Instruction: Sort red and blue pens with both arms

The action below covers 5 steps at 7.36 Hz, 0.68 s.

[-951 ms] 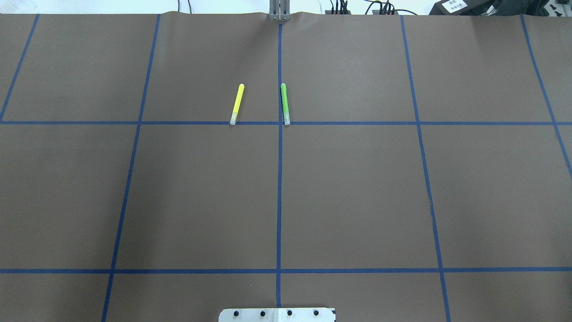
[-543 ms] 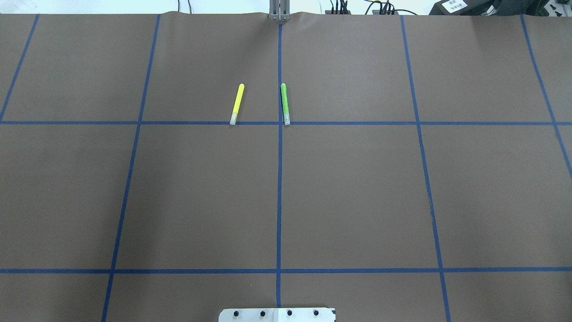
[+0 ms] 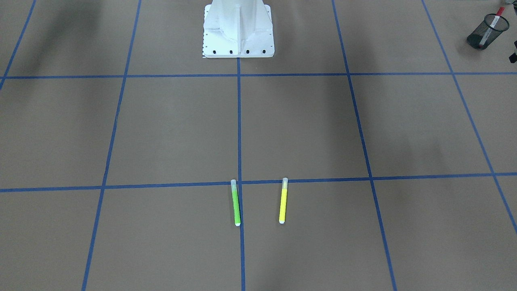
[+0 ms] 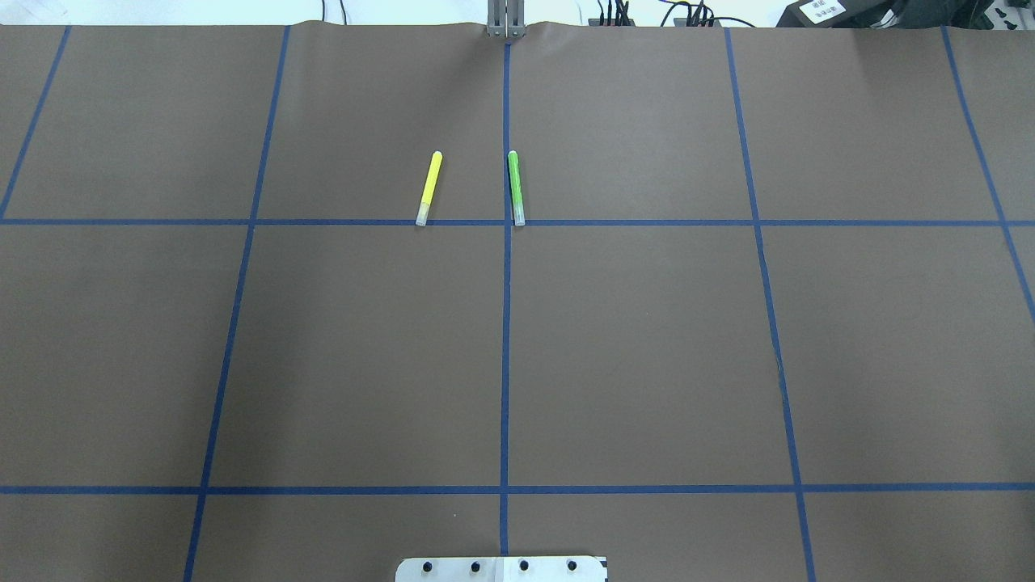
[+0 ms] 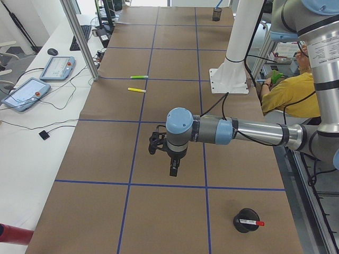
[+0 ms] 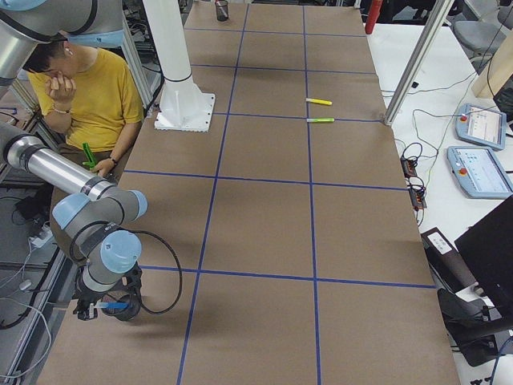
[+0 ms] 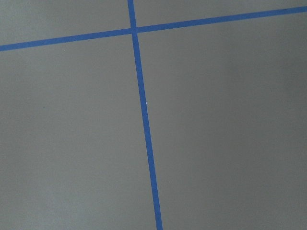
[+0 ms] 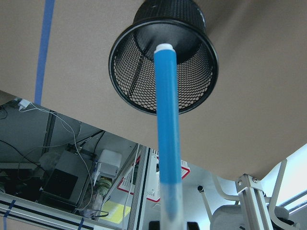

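Here, blue pen (image 8: 168,134) between right fingers (image 8: 192,225), tip at mesh cup (image 8: 129,72); left fingers (image 5: 173,167) empty, whether open or closed indiscernible.

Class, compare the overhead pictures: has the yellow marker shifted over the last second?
No. The yellow marker lies with its clear cap at the same horizontal blue tape line, just as before.
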### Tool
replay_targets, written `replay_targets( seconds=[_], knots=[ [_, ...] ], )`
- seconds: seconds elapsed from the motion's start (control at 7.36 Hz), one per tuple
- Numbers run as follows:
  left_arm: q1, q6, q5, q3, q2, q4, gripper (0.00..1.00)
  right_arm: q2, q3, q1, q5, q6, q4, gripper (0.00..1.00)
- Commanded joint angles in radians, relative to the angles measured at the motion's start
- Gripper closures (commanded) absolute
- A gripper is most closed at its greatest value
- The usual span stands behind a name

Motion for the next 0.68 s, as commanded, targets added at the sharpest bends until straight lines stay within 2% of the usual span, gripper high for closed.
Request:
replay_targets(
  seconds=[0.0,0.14,0.27,0.54],
  knots=[
    [0.0,0.0,0.001,0.0,0.0,0.0,0.0,0.0,0.004,0.0,0.0,-0.001,0.001,0.23],
    [0.0,0.0,-0.001,0.0,-0.002,0.002,0.0,0.002,0.007,0.0,0.0,-0.001,0.002,0.1],
    [0.0,-0.002,-0.001,0.0,0.0,0.0,0.0,0.011,0.021,0.0,0.0,0.002,0.002,0.02],
    [0.0,-0.003,-0.001,0.0,0.0,0.002,0.0,0.087,0.023,0.0,0.013,0.01,-0.005,0.02]
  ],
)
